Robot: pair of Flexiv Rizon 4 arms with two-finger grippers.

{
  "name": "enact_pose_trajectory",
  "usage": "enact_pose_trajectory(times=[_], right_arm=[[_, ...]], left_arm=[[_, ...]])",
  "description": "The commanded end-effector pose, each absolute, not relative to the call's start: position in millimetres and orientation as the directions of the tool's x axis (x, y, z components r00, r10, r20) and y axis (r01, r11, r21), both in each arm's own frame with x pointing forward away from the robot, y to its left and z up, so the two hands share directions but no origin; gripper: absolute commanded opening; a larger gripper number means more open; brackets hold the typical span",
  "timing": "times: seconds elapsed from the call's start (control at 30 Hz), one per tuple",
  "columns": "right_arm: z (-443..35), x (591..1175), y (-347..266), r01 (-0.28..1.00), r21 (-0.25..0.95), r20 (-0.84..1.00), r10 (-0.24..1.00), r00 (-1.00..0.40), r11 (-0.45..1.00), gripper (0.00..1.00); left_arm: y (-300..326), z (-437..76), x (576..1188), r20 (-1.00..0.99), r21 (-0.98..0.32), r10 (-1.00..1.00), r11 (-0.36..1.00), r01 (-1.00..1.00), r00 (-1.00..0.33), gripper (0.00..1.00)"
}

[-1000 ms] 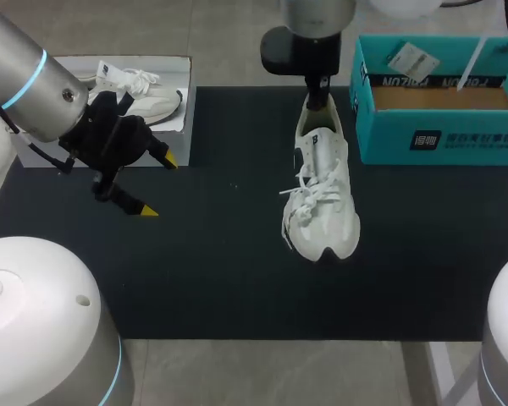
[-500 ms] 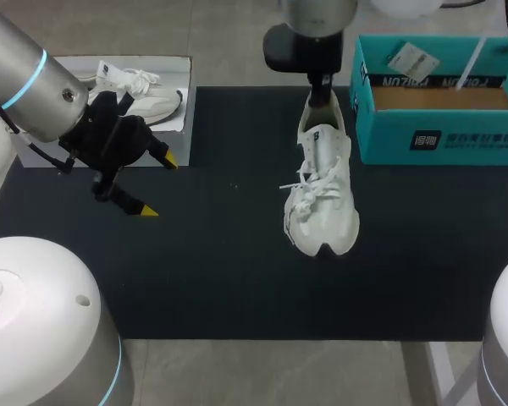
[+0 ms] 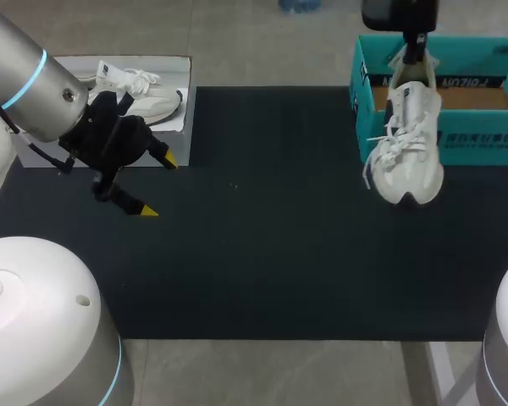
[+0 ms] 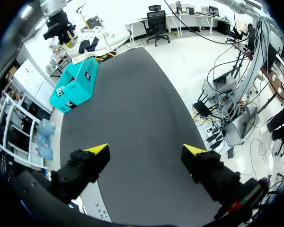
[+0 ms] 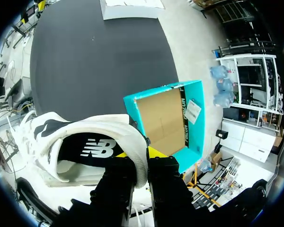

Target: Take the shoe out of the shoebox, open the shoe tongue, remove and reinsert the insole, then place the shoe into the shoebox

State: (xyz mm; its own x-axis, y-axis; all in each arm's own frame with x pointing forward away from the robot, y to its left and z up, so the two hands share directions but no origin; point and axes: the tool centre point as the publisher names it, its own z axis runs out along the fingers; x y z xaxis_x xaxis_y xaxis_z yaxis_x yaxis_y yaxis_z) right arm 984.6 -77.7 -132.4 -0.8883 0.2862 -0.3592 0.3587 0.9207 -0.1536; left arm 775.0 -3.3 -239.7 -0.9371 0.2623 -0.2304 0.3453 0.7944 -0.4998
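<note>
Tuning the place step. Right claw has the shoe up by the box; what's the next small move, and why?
Probably carry it a little farther over the shoebox before lowering. The right claw pinches the shoe by its heel. In the head view the toe hangs down across the open box's front wall, so lowering now would likely catch that wall.

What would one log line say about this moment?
right end effector: shut on shoe heel, shoe hanging toe-down above shoebox | left end effector: open, empty, over mat | shoe not yet in shoebox

Shoe [image 3: 406, 148] [image 3: 148, 97]: two; teal shoebox [image 3: 457, 139]: one; white box [image 3: 179, 118]: one; pincer [image 3: 157, 185] [image 3: 416, 49]: two.
</note>
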Motion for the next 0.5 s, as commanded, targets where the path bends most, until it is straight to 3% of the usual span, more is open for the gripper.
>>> enact_pose_trajectory(times=[0.03,0.5], right_arm=[[-134.3,1006.5,-152.5,0.334,-0.054,-0.339,0.298,-0.893,0.941,0.00],[-128.2,1077.5,-251.7,0.323,0.002,-0.345,0.304,-0.888,0.946,0.00]], left_arm=[[-3.4,-239.8,774.6,-0.230,-0.497,0.262,0.796,0.345,-0.937,1.00],[-3.4,-239.8,774.6,-0.230,-0.497,0.262,0.796,0.345,-0.937,1.00]])
